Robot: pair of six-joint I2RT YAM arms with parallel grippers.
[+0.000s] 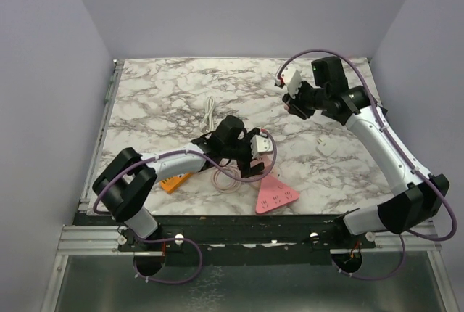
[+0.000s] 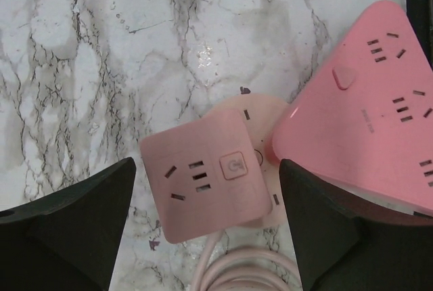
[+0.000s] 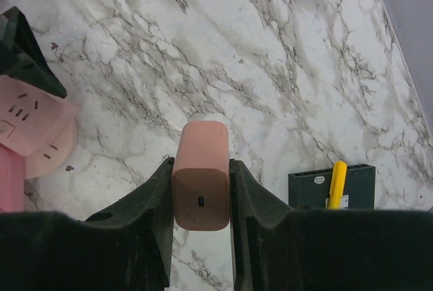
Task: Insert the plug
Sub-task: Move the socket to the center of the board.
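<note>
My right gripper (image 3: pixel 201 199) is shut on a pink charger plug (image 3: pixel 201 169), its body pinched between both fingers and held above the marble table (image 1: pixel 174 94) at the back right (image 1: pixel 296 100). A pink square socket cube (image 2: pixel 203 176) lies on a round pink base (image 2: pixel 260 112), with its coiled pink cord (image 2: pixel 237 271) below. My left gripper (image 2: pixel 206 227) is open, low over the cube, with one finger on each side and not touching it. In the top view the left gripper (image 1: pixel 255 154) is at the table's middle front. The cube also shows at the left edge of the right wrist view (image 3: pixel 24 118).
A pink triangular power strip (image 1: pixel 275 196) lies just right of the cube near the front edge. A white adapter (image 1: pixel 326 147) lies under the right arm. A white cable (image 1: pixel 210 112) and an orange object (image 1: pixel 176 181) lie to the left. A dark box with a yellow part (image 3: pixel 331 186) is nearby.
</note>
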